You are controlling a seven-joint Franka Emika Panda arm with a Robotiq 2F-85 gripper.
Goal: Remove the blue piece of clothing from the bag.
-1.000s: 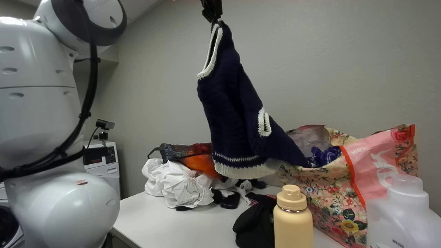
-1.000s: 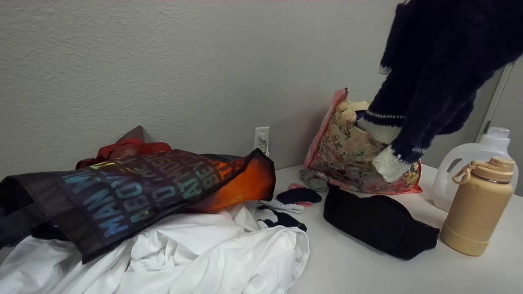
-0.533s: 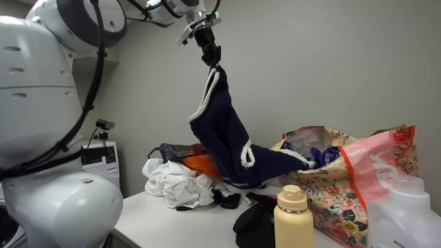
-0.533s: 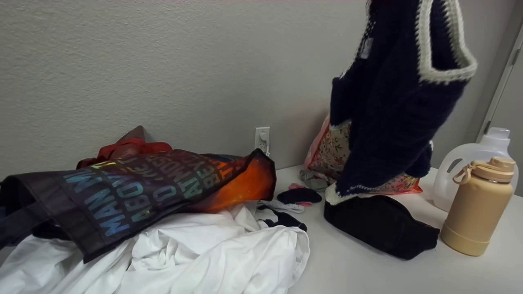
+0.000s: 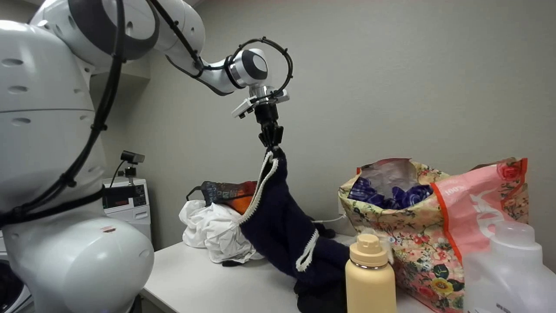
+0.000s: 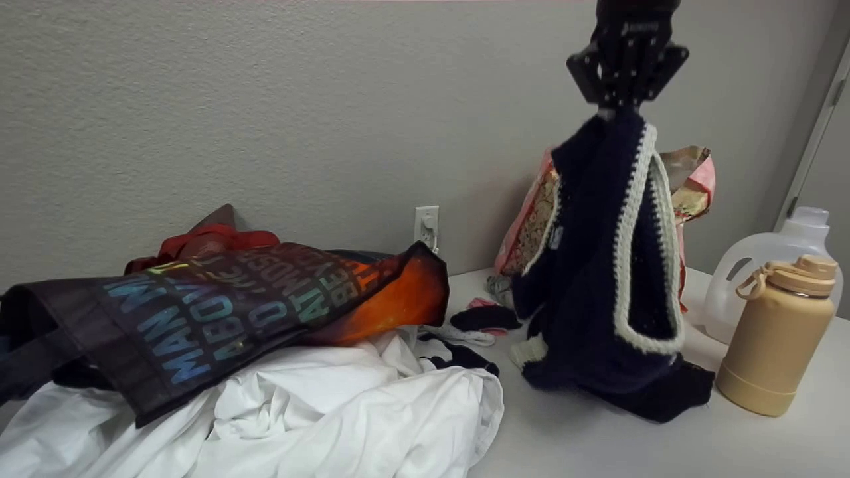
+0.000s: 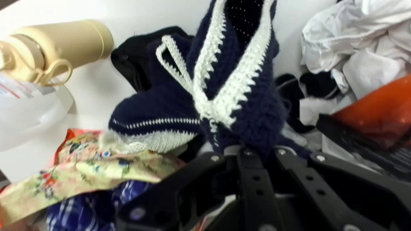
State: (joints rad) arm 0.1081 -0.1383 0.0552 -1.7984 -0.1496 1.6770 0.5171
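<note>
Exterior view: pincer (image 5: 272, 147) points downward.

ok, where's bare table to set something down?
Free patch: white tabletop bordered by the crumpled white cloth pile, navy knit garment, soft black cloth and tan capped bottle. Crowded: around the cream floral-print tote and translucent plastic jug.
</note>
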